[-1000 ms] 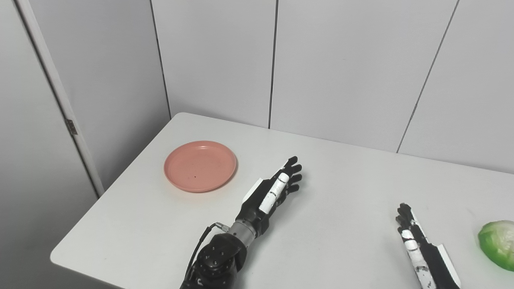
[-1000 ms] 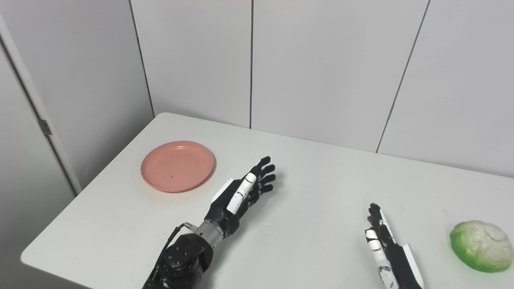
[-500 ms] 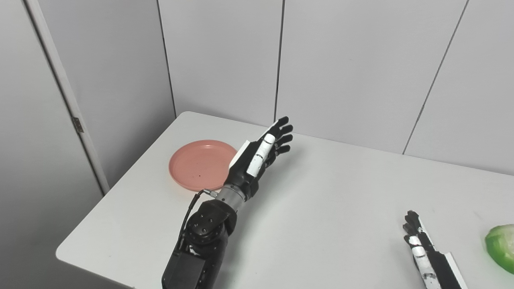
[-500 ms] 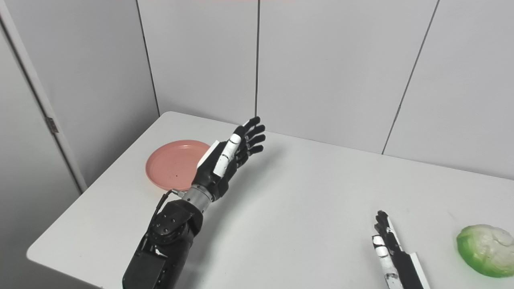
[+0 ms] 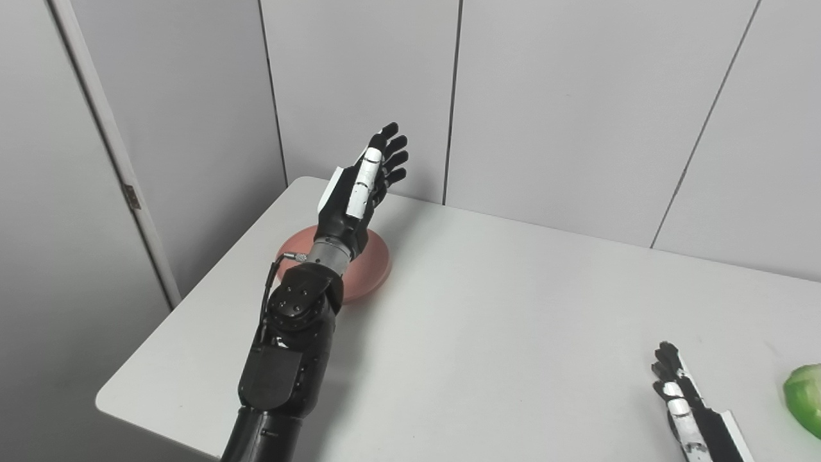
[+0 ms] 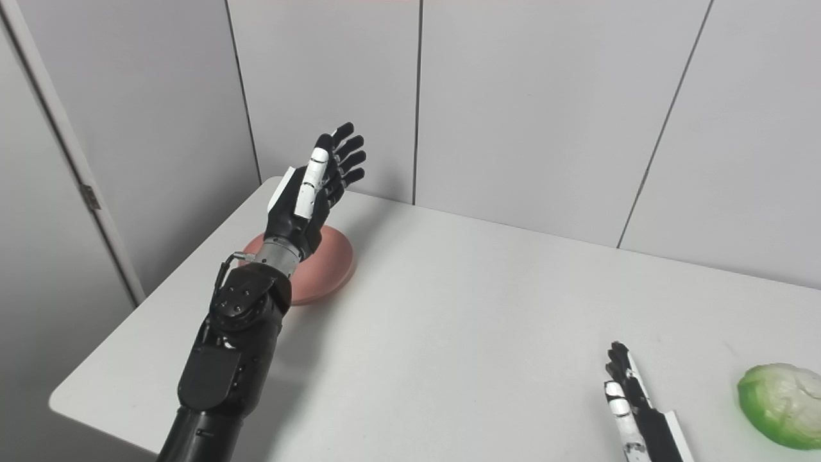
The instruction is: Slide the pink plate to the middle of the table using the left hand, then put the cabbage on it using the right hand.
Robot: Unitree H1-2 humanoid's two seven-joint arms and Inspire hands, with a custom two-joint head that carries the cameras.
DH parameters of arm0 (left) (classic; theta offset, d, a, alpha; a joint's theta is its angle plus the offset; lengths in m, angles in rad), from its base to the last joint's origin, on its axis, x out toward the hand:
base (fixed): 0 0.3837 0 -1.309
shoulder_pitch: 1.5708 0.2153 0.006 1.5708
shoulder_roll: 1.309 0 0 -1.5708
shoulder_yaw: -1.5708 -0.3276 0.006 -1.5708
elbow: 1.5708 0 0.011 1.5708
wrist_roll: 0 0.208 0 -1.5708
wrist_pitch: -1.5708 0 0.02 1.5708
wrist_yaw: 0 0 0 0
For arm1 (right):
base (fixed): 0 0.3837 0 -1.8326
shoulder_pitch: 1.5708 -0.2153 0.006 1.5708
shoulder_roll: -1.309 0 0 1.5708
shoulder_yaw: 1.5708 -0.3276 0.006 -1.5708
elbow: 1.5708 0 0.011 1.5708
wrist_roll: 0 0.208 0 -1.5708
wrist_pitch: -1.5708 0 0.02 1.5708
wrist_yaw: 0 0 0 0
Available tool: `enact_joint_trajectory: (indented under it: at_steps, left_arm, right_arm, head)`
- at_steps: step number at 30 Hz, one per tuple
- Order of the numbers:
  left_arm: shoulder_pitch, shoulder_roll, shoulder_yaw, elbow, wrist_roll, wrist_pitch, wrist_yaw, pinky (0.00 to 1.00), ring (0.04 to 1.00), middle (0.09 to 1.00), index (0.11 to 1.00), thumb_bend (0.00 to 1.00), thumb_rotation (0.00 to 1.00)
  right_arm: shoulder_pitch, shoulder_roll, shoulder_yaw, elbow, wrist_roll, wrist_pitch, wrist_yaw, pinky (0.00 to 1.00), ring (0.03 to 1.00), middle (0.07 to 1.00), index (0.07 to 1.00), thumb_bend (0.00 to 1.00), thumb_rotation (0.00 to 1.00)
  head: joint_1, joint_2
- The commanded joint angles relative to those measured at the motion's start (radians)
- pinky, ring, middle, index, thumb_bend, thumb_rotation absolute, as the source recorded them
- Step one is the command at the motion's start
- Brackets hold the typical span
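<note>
The pink plate lies on the white table near its far left corner, partly hidden behind my left forearm; it also shows in the right eye view. My left hand is open, fingers straight, raised in the air above the plate and touching nothing. The green cabbage lies at the table's right front. My right hand is open and flat, low by the front edge, left of the cabbage and apart from it.
Grey wall panels stand close behind the table. A door frame with a hinge is at the left, past the table's left edge.
My left arm has risen and swung left, from low at the table's middle to high above the plate, now covering part of it. The camera has shifted slightly. The right hand stays put.
</note>
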Motion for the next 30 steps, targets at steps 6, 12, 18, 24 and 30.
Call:
enact_joint_trajectory:
  at_steps: [6,12,18,24,30]
  left_arm:
    - [-0.081,0.085,0.040,0.034,-0.022,-0.046,0.007,0.93,0.934,0.936,0.927,0.65,1.00]
    - [-0.100,0.111,0.086,0.048,-0.053,-0.018,0.034,0.90,0.918,0.925,0.917,0.62,1.00]
    - [-0.106,0.164,0.109,0.100,-0.073,-0.025,0.026,0.94,0.947,0.944,0.937,0.60,1.00]
    - [-0.116,0.190,0.147,0.149,-0.096,-0.026,0.038,0.95,0.956,0.944,0.927,0.57,1.00]
    - [-0.120,0.234,0.160,0.250,-0.113,-0.060,0.022,0.93,0.947,0.942,0.917,0.58,1.00]
  right_arm:
    - [0.021,-0.014,-0.003,0.006,0.000,-0.003,0.007,1.00,0.992,0.992,0.989,0.19,1.00]
    - [0.020,-0.016,-0.007,0.015,0.017,0.001,0.015,1.00,0.996,0.996,0.993,0.21,1.00]
    - [0.026,-0.021,-0.006,-0.004,0.017,0.022,0.008,1.00,1.000,0.999,0.990,0.19,1.00]
    - [0.026,-0.028,-0.005,-0.007,0.028,0.023,0.018,1.00,1.000,1.000,1.000,0.17,1.00]
    - [0.029,-0.027,-0.011,-0.013,0.029,0.028,0.017,1.00,0.999,1.000,0.999,0.17,1.00]
  head:
    - [0.006,-0.001]
    - [0.018,-0.003]
    - [0.026,-0.004]
    - [0.031,-0.005]
    - [0.041,0.001]
